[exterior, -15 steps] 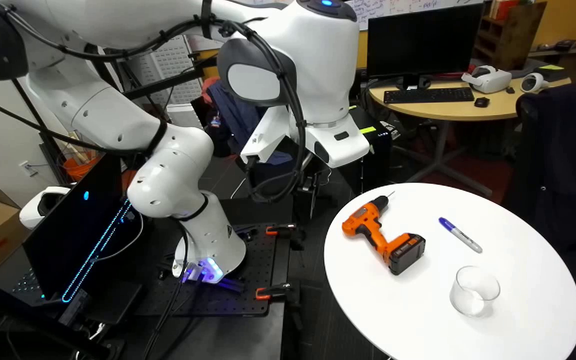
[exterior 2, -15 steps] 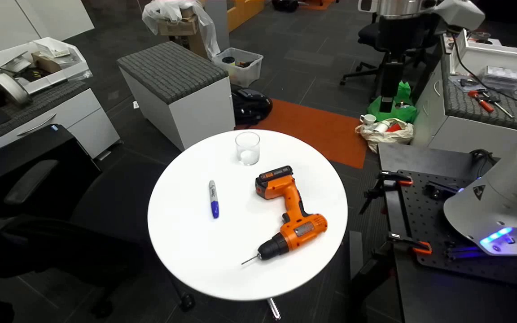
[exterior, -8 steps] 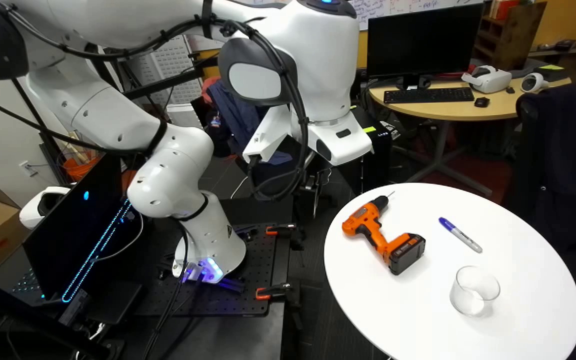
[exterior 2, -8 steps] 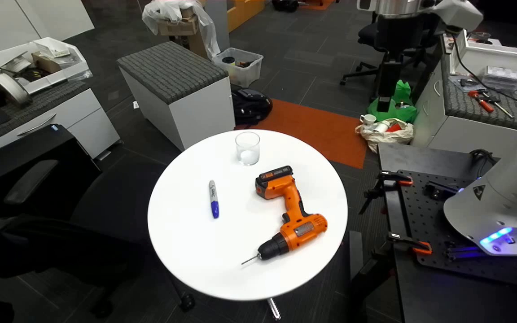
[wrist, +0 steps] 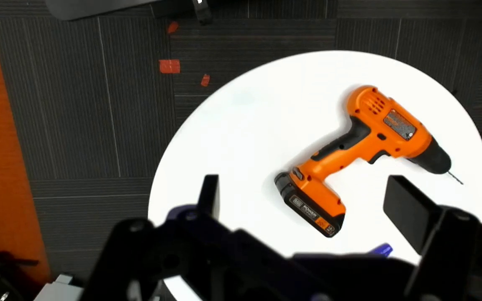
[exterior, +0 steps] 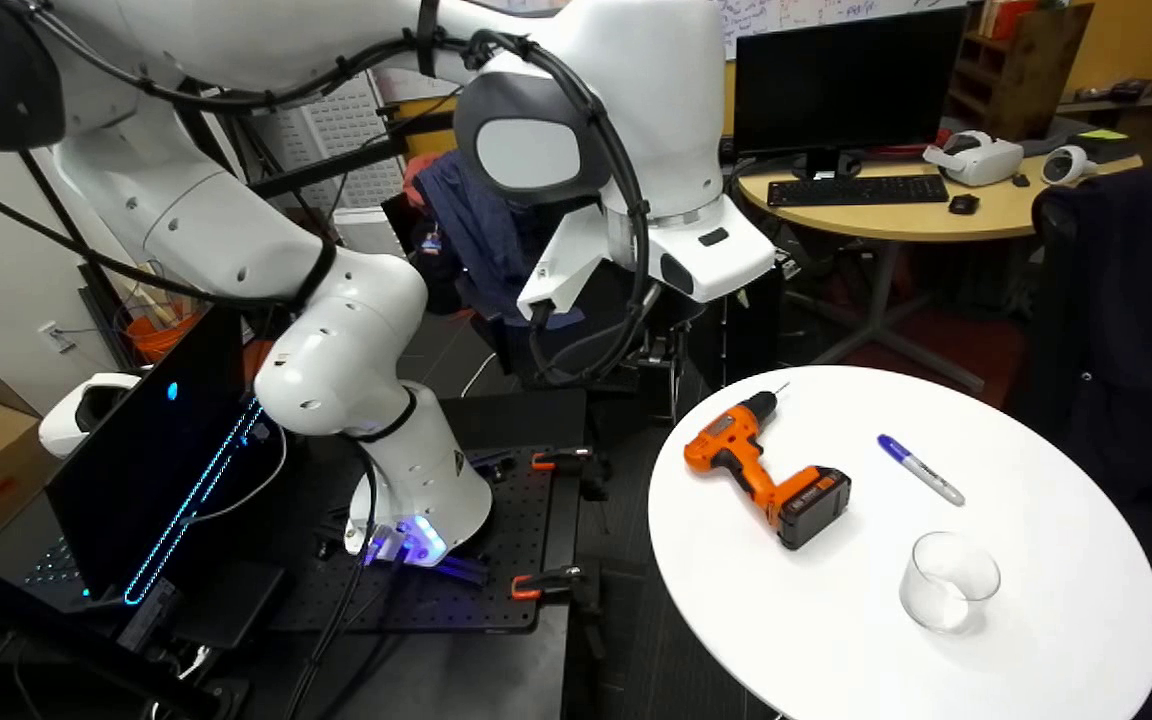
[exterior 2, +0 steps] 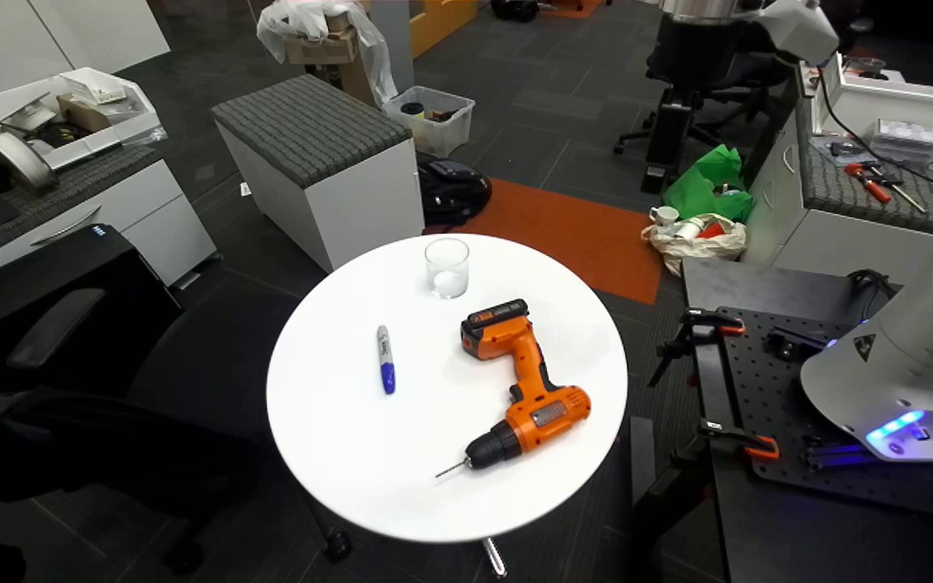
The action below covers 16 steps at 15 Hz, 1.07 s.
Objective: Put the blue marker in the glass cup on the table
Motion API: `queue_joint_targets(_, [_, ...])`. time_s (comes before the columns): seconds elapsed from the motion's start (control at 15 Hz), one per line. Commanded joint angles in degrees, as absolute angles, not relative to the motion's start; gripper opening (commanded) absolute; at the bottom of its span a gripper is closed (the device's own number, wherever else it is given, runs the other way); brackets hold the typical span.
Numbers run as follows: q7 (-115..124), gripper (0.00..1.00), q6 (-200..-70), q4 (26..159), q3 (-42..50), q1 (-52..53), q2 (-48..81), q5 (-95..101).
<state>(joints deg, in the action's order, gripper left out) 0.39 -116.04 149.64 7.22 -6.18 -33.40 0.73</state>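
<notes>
Okay, pincer (wrist: 306,198) is spread wide, holding nothing, with blue marker (exterior 2: 385,360) lower down on the desk (exterior 2: 353,453), beyond the drill (exterior 2: 530,368) from the robot base (exterior 2: 904,364), long axis seemingly nearer along than across the pincer's closing line, so likely rotate before going down.

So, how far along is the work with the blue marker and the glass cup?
Done: nothing yet; the blue marker lies on the table, outside the glass cup. In hand: nothing; the jaws stand open in the wrist view. Left: grasp the marker, release it inside the cup.
</notes>
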Motion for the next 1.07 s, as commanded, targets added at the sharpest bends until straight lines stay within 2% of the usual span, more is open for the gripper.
queue_joint_targets(0.0, [3.68,1.00,-119.55,147.29,5.67,-5.66,-30.34,-2.50])
queue_joint_targets(0.33, [7.12,1.00,-122.67,144.01,4.50,-4.05,-25.80,-9.79])
queue_joint_targets(1.0, [24.63,1.00,-139.06,137.37,-0.10,-3.58,-13.76,-18.65])
